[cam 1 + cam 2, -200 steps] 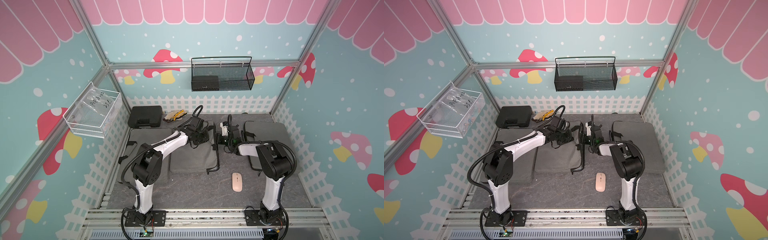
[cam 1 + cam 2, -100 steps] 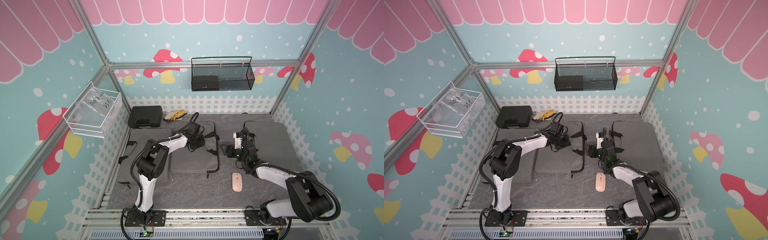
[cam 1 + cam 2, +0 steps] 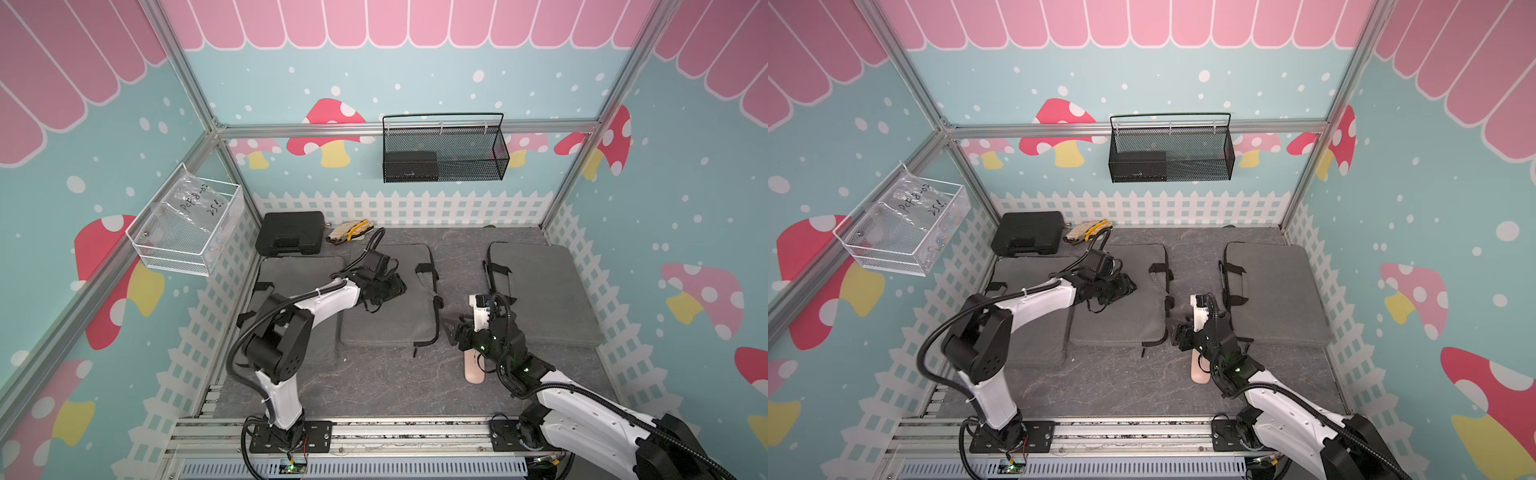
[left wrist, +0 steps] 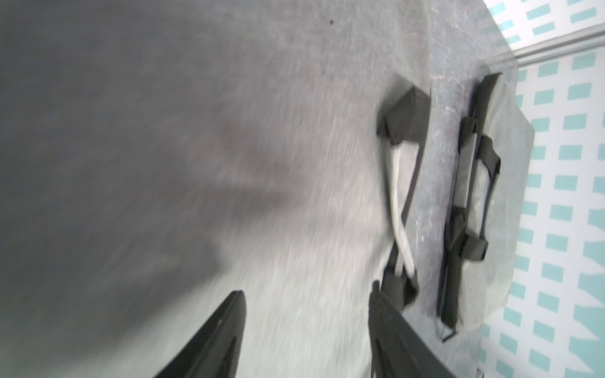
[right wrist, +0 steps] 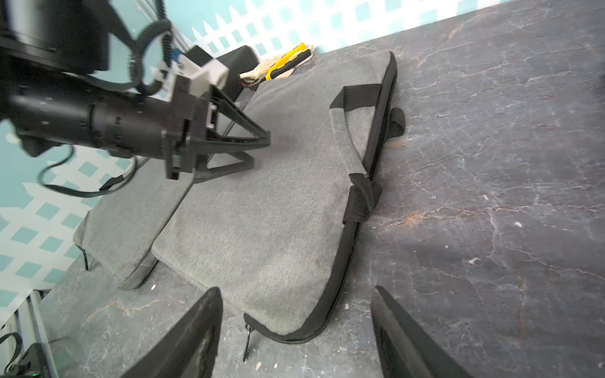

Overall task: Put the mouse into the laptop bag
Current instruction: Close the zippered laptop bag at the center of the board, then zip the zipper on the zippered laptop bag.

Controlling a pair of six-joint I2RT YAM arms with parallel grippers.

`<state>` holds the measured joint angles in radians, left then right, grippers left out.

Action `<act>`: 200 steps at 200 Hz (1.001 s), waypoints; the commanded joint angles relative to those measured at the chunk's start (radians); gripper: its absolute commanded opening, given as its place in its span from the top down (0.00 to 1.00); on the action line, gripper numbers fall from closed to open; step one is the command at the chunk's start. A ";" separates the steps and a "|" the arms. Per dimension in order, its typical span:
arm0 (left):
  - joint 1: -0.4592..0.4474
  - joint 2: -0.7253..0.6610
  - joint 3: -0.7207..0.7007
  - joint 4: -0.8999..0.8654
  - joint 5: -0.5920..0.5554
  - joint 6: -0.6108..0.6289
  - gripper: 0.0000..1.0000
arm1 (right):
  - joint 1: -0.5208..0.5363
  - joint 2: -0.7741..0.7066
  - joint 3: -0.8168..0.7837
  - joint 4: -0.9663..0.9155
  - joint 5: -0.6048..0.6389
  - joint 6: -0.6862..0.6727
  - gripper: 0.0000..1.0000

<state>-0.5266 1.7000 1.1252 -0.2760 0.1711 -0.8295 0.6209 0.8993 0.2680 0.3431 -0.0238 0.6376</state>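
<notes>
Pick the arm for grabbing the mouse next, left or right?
Right. The right end effector, open, hangs next to the mouse, which lies partly under that arm's wrist. The left end effector, also open, is over the middle laptop bag, farther off.

Matt grey woven-cloth laptop bag (image 5: 262,212), smooth pink mouse (image 3: 473,374), veined stone-look tabletop (image 5: 491,196)

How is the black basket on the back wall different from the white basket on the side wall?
The black mesh basket is dark, long and narrow; the white wire basket is pale and squarer. The black mesh basket holds a black box at one end; the white wire basket holds a clear plastic bag with handwriting on it. Both are open-topped, see-through baskets hung up high.
</notes>
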 commanded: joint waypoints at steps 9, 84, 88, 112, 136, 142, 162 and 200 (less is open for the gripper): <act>-0.049 -0.302 -0.205 0.049 -0.218 -0.079 0.32 | 0.063 -0.008 -0.040 -0.011 0.029 0.027 0.27; -0.097 -0.643 -0.636 0.119 -0.356 -0.454 0.24 | 0.295 0.158 -0.023 0.050 0.116 0.066 0.30; -0.098 -0.650 -0.633 0.099 -0.355 -0.460 0.24 | 0.308 0.171 -0.026 0.064 0.124 0.073 0.31; -0.106 -0.719 -0.703 0.177 -0.344 -0.507 0.25 | 0.378 0.263 -0.001 0.097 0.168 0.093 0.32; -0.117 -0.807 -0.809 0.225 -0.401 -0.628 0.24 | 0.432 0.340 0.054 0.056 0.215 0.101 0.36; -0.117 -0.826 -0.823 0.214 -0.410 -0.650 0.24 | 0.441 0.355 0.062 0.050 0.225 0.105 0.38; -0.119 -0.872 -0.841 0.180 -0.424 -0.680 0.24 | 0.457 0.399 0.087 0.017 0.243 0.122 0.39; -0.119 -0.853 -0.822 0.168 -0.420 -0.688 0.24 | 0.485 0.456 0.096 0.008 0.273 0.149 0.40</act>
<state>-0.6415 0.8356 0.2859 -0.0921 -0.2153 -1.4620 1.0878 1.3201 0.3473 0.3786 0.2028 0.7475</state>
